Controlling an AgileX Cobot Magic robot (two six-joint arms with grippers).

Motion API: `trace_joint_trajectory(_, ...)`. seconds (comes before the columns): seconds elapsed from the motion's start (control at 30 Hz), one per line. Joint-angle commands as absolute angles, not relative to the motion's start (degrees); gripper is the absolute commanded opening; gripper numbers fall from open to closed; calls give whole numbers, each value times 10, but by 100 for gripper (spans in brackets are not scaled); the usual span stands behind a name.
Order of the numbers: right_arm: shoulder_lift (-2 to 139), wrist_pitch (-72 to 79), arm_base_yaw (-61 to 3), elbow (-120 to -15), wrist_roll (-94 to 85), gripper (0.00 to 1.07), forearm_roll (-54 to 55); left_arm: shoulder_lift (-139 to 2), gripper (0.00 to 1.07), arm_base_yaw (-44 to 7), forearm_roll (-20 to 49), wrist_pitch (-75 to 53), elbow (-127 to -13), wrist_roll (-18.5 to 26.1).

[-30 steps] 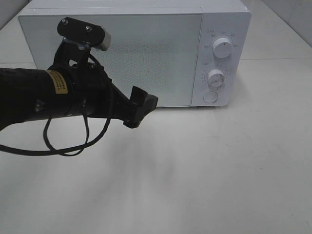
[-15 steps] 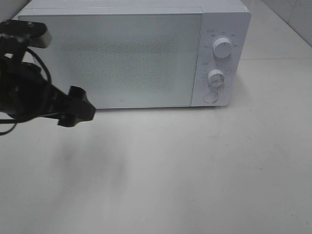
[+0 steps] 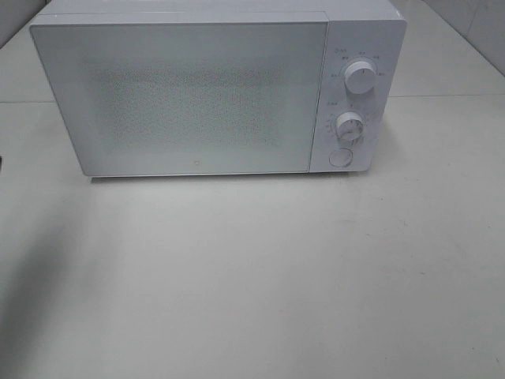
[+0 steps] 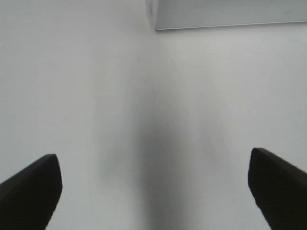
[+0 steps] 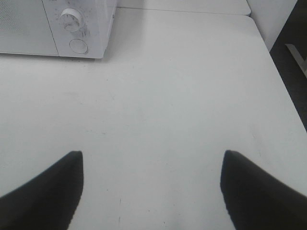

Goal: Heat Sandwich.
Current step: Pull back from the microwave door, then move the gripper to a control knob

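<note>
White microwave (image 3: 197,95) stood shut | sandwich unseen in every view, perhaps inside | left hand (image 4: 154,187), right hand (image 5: 151,187) spread wide, empty, over worktop (image 3: 316,276) | we judged heating due: right hand needed to reach and twist lower dial (image 3: 349,126).

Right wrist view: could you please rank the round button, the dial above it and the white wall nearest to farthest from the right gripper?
1. round button, lowest on the microwave front.
2. dial, just above it.
3. white wall, beyond the table.
</note>
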State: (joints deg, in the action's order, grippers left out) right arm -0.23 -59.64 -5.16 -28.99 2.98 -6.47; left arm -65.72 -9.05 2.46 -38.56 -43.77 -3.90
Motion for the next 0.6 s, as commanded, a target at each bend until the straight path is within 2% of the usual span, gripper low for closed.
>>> trace_joint_trajectory(0.03,-18,-592,-48,-290,30,76,-67,-632,101,-64,9,-423,-442,-38)
trace_joint_trajectory(0.17,-18,-592,-48,-290,30,76,-67,-580,101,-9,3,-472,-442,-40)
trace_joint_trajectory(0.27,-18,-592,-48,-290,30,76,-67,-546,101,6,5,-499,-439,-40)
trace_joint_trajectory(0.6,-18,-592,-48,-290,30,76,-67,-411,101,6,0,-551,-367,-36)
